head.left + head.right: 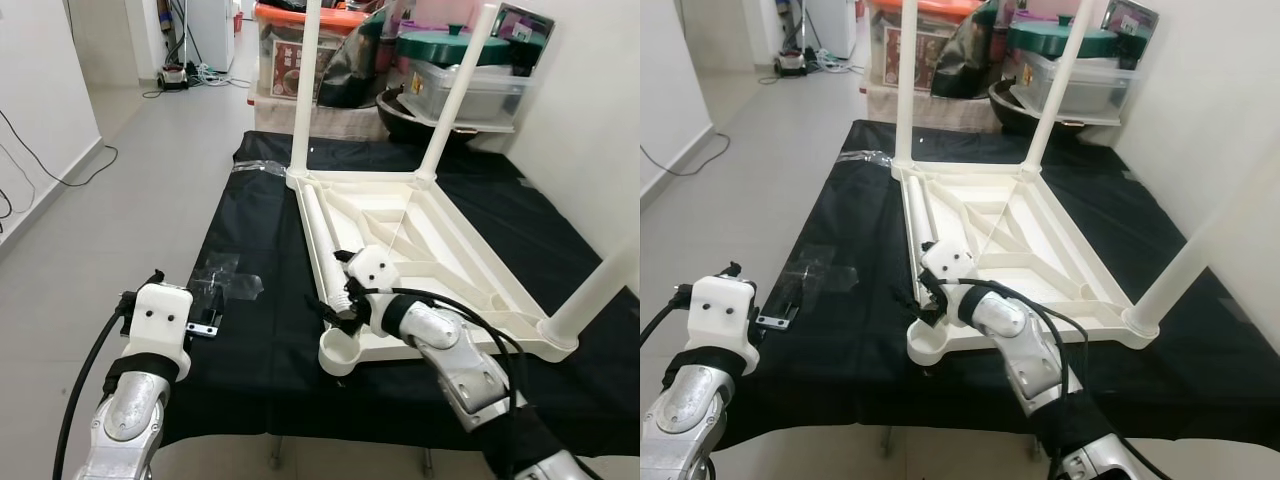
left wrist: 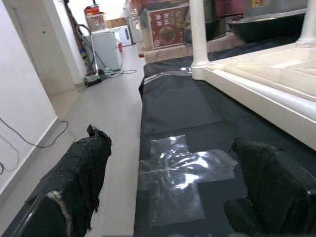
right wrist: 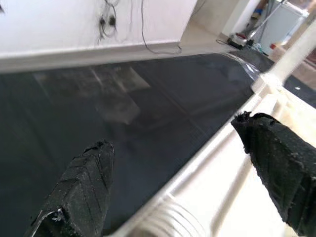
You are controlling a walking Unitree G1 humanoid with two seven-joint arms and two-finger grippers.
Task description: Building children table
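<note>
A white plastic children's table (image 1: 420, 250) lies upside down on a counter covered with a black cloth (image 1: 250, 300). Three round white legs stand up from its corners: two at the far end (image 1: 303, 90) (image 1: 455, 95) and one at the near right corner (image 1: 590, 300). The near left corner has an open round socket (image 1: 340, 352) with no leg in it. A fourth loose white leg (image 1: 325, 240) lies inside the upturned frame along its left rail, its ribbed threaded end pointing toward the robot.

The right gripper (image 1: 345, 305) hangs over the near end of that lying leg, just above the left rail. In the right wrist view its two black fingers (image 3: 79, 192) are spread wide apart, one over the black cloth and the other over the white frame, with the leg's ribbed end (image 3: 168, 219) between them; the jaws are released and grasp nothing.

The left gripper (image 2: 173, 197) hovers low over the cloth well to the left of the table, above crossed strips of clear tape stuck flat to the cloth. Its jaws are also spread wide, holding nothing.

Beyond the counter stand plastic storage boxes (image 1: 470, 90) on a pale tiled floor (image 1: 130, 190).
</note>
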